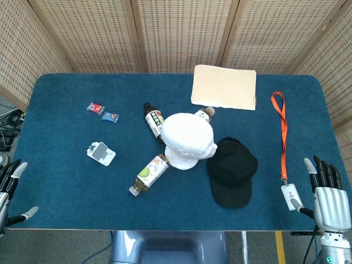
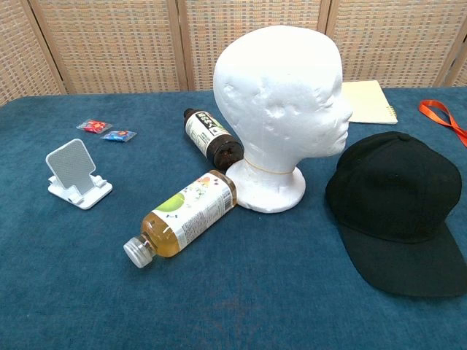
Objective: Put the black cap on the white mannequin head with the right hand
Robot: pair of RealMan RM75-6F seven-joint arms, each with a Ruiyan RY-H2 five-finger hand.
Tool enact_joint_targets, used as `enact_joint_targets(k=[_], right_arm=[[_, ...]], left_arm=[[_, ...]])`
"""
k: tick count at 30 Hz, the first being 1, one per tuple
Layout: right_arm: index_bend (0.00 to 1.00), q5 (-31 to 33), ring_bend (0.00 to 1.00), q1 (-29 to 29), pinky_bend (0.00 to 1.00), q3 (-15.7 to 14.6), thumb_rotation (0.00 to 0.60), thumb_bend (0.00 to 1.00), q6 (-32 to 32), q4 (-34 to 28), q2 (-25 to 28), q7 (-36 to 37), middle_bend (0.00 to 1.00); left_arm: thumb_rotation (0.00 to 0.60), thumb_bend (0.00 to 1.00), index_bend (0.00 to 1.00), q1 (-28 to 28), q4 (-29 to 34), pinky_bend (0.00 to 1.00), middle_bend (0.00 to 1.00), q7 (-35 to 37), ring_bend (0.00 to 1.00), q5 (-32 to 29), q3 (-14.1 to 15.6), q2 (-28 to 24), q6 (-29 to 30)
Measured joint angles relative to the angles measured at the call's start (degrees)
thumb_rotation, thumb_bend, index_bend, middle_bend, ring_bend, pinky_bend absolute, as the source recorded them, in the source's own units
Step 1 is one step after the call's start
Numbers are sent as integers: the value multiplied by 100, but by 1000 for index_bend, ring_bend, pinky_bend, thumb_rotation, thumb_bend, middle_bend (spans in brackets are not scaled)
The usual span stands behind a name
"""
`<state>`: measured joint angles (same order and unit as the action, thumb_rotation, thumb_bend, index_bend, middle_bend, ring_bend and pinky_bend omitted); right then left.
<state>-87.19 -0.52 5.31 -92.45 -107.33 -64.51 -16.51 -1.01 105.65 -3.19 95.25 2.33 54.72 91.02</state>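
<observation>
The white mannequin head (image 1: 186,139) (image 2: 283,102) stands upright mid-table, its face turned toward the black cap. The black cap (image 1: 232,172) (image 2: 400,206) lies flat on the blue cloth just right of it, brim toward the front edge. My right hand (image 1: 329,193) hovers at the table's front right corner, fingers spread and empty, well to the right of the cap. My left hand (image 1: 10,190) is at the front left edge, fingers apart, holding nothing. Neither hand appears in the chest view.
Three bottles lie around the mannequin base: a yellow-green one (image 1: 149,174) (image 2: 181,219), a dark one (image 1: 153,119) (image 2: 209,135), and another (image 1: 204,114) behind. An orange lanyard with badge (image 1: 284,137), a tan notebook (image 1: 224,87), a white phone stand (image 1: 100,153) and candy packets (image 1: 102,111) lie about.
</observation>
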Motion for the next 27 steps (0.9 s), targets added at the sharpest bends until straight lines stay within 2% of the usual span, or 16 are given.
enact_joint_targets(k=[8, 10, 11, 12, 13, 14, 15, 17, 21, 27], right_arm=[[0, -62, 1, -12, 0, -52, 600, 0, 14, -10, 16, 50, 1], [0, -72, 124, -8, 34, -65, 600, 0, 34, -9, 22, 57, 80], [0, -84, 298, 0, 161, -76, 600, 0, 59, -10, 27, 58, 202], [0, -100, 471, 11, 330, -87, 600, 0, 86, -9, 31, 53, 338], [0, -133, 596, 28, 487, -98, 600, 0, 114, -4, 33, 42, 444], [0, -202, 717, 61, 703, -108, 600, 0, 147, 20, 28, 15, 572], [0, -272, 794, 92, 846, -116, 600, 0, 175, 57, 17, -9, 664], [0, -438, 873, 185, 964, -154, 600, 0, 299, 196, -16, -58, 758], [0, -630, 973, 422, 1000, -282, 600, 0, 806, 400, -40, -121, 879], [0, -1301, 1000, 946, 1000, -545, 600, 0, 1624, 794, -124, -282, 935]], left_arm=[[600, 0, 0, -12, 2, 0, 0, 2, 0, 62, 20, 4, 28], [600, 0, 0, -18, 0, 0, 0, -6, 0, 72, 25, 10, 36], [600, 0, 0, -17, 0, 0, 0, -13, 0, 75, 26, 13, 33], [600, 0, 0, -13, 0, 0, 0, -31, 0, 76, 27, 19, 22], [600, 0, 0, -8, -1, 0, 0, -47, 0, 73, 27, 24, 6], [600, 0, 0, -1, -1, 0, 0, -59, 0, 63, 25, 29, -14], [600, 0, 0, 11, 3, 0, 0, -71, 0, 38, 20, 34, -41], [600, 0, 0, 26, 13, 0, 0, -84, 0, -15, 4, 39, -72], [600, 0, 0, 58, 50, 0, 0, -143, 0, -130, -40, 55, -136], [600, 0, 0, 120, 91, 0, 0, -284, 0, -283, -78, 98, -288]])
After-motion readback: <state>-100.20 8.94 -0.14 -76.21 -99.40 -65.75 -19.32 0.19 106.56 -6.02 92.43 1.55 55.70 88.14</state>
